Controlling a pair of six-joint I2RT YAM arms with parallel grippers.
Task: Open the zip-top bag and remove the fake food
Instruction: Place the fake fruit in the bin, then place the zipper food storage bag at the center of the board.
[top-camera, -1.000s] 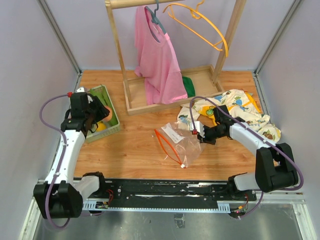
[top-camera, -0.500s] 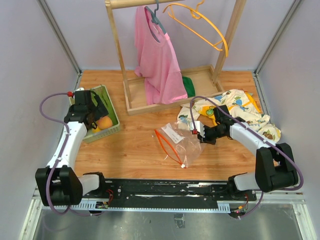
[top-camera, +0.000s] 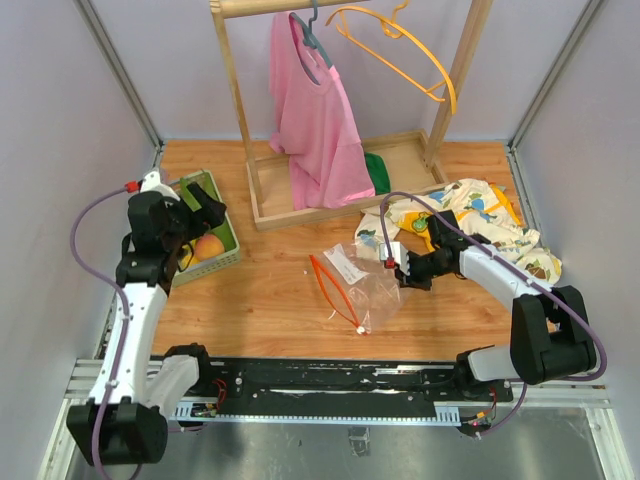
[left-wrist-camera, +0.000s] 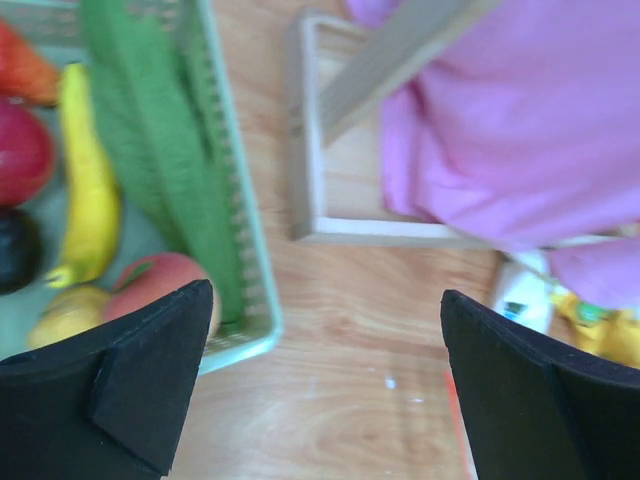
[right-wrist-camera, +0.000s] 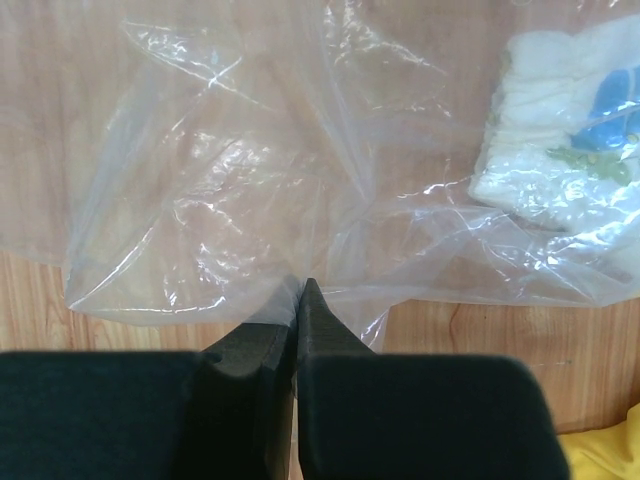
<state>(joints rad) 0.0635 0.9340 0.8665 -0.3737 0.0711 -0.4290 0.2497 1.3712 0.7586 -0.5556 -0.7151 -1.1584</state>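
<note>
The clear zip-top bag (top-camera: 370, 285) lies flat mid-table, its orange-red zipper strip (top-camera: 330, 290) gaping toward the left. My right gripper (top-camera: 402, 270) is shut on the bag's right edge; in the right wrist view the plastic (right-wrist-camera: 260, 180) is pinched at the fingertips (right-wrist-camera: 303, 290). The fake food sits in the pale green tray (top-camera: 212, 267) at the left: a peach (left-wrist-camera: 150, 285), banana (left-wrist-camera: 85, 200), red apple (left-wrist-camera: 20, 150) and others. My left gripper (left-wrist-camera: 325, 380) hangs open and empty over the tray's right rim (left-wrist-camera: 250, 290).
A wooden clothes rack (top-camera: 270, 215) stands at the back with a pink shirt (top-camera: 315, 110) and an orange hanger (top-camera: 400, 50). A dinosaur-print cloth (top-camera: 480, 215) lies right of the bag, behind my right arm. A green cloth (top-camera: 377, 172) rests on the rack base.
My left gripper opened and the peach piece now lies in the tray. The left arm then drew back from the tray. The right gripper and the bag stayed still.
</note>
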